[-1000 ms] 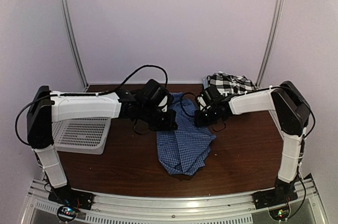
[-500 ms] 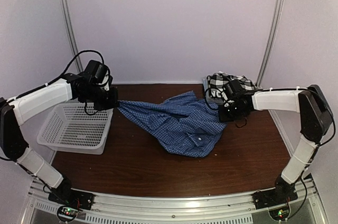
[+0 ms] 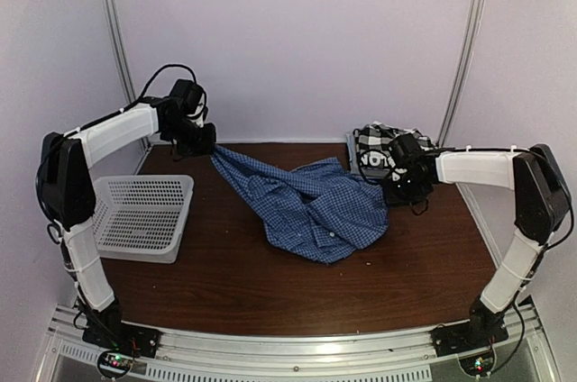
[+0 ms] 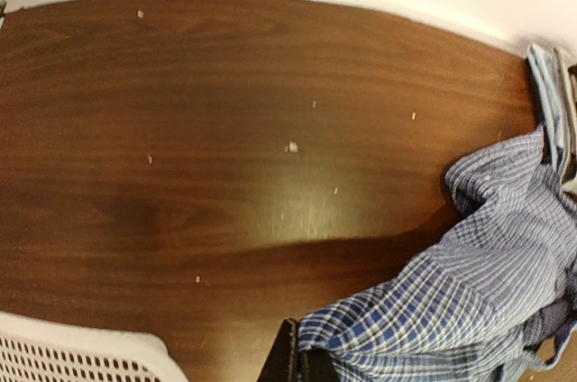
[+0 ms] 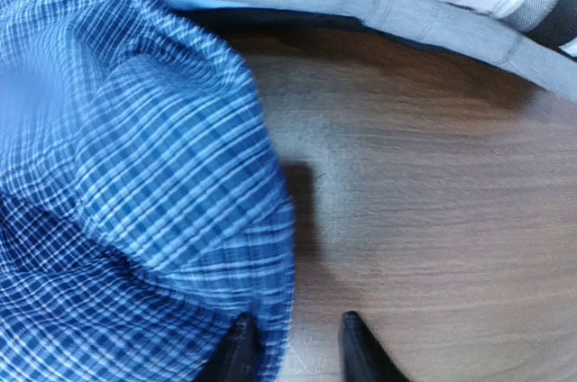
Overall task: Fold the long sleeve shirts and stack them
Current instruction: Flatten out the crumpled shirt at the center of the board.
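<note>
- Two shirts are lying on the dark brown wooden table [image 3: 424, 265]. One blue fine-checked button-up cloth shirt [image 3: 315, 211] is sprawling crumpled across the middle, and one black-and-white large-checked cloth shirt [image 3: 388, 143] is sitting bunched at the far right.
- One white mesh plastic basket [image 3: 135, 220] is standing at the near left, and two arms are working.
- The left gripper [image 3: 206, 140] is pinching a corner of the blue shirt tight between its fingers. It is holding that corner raised over the far left of the table, so the cloth is sloping down to the heap.
- The right gripper [image 5: 293, 350] is standing partly parted, with bare wood showing between its fingers [image 5: 356, 346]. The blue shirt's hem is lying just beside one finger, and nothing is clamped.
- Spreading the blue shirt flat seems to be the step in hand. Doing it well is probably meaning taking a firm pinch on an opposite corner or hem on the right. Both holds are then drawing apart and lowering the cloth smoothly, clear of the checked shirt behind.
</note>
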Motion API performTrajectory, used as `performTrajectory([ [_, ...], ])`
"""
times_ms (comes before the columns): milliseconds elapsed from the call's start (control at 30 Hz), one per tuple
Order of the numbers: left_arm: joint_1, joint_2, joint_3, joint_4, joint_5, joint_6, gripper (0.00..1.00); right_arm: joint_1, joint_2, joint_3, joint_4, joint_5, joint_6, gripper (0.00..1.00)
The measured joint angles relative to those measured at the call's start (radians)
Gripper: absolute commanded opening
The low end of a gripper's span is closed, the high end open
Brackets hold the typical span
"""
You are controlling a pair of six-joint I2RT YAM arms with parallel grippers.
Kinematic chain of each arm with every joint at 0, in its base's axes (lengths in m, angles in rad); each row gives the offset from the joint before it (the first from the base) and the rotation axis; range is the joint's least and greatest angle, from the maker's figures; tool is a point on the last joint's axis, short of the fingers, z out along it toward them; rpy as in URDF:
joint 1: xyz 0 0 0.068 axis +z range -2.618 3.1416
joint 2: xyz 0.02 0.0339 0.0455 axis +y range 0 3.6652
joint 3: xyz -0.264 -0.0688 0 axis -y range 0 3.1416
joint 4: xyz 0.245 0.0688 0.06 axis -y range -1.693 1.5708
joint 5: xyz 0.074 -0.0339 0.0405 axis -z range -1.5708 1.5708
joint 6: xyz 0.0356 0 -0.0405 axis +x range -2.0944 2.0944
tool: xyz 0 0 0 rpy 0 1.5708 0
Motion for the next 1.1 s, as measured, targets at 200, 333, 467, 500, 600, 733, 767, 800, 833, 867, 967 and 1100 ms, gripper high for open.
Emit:
performTrajectory([
  [200, 0.023, 0.138, 0.207, -0.004, 0.04, 0.037, 0.51, 0.059, -0.084, 0.011, -0.037, 0.037, -0.011, 0.76],
  [333, 0.017, 0.147, 0.213, -0.022, 0.062, 0.043, 0.59, 0.166, -0.149, 0.018, -0.04, 0.054, -0.011, 0.81],
  [467, -0.016, 0.122, 0.187, -0.019, 0.066, 0.039, 0.59, 0.286, -0.161, 0.031, -0.033, 0.063, -0.015, 0.85],
  [500, -0.03, 0.091, 0.143, -0.01, 0.07, 0.031, 0.59, 0.313, -0.16, 0.031, -0.032, 0.063, -0.019, 0.85],
  [600, -0.084, 0.019, 0.044, 0.015, 0.082, 0.01, 0.59, 0.388, -0.152, 0.031, -0.026, 0.061, -0.027, 0.85],
  [733, -0.193, -0.086, -0.121, 0.07, 0.116, -0.042, 0.58, 0.441, -0.098, 0.041, -0.005, 0.061, -0.03, 0.83],
  [767, -0.219, -0.099, -0.154, 0.087, 0.128, -0.055, 0.57, 0.446, -0.077, 0.043, 0.004, 0.061, -0.031, 0.82],
  [800, -0.257, -0.112, -0.2, 0.118, 0.145, -0.077, 0.57, 0.449, -0.056, 0.043, 0.014, 0.061, -0.031, 0.81],
  [833, -0.28, -0.114, -0.228, 0.136, 0.158, -0.093, 0.57, 0.45, -0.041, 0.043, 0.021, 0.061, -0.031, 0.81],
  [867, -0.311, -0.114, -0.261, 0.158, 0.173, -0.111, 0.57, 0.45, -0.021, 0.043, 0.03, 0.061, -0.031, 0.8],
  [967, -0.381, -0.093, -0.326, 0.196, 0.203, -0.157, 0.57, 0.45, 0.028, 0.043, 0.049, 0.064, -0.031, 0.77],
  [1100, -0.42, -0.043, -0.357, 0.245, 0.222, -0.2, 0.57, 0.45, 0.069, 0.044, 0.071, 0.068, -0.029, 0.74],
])
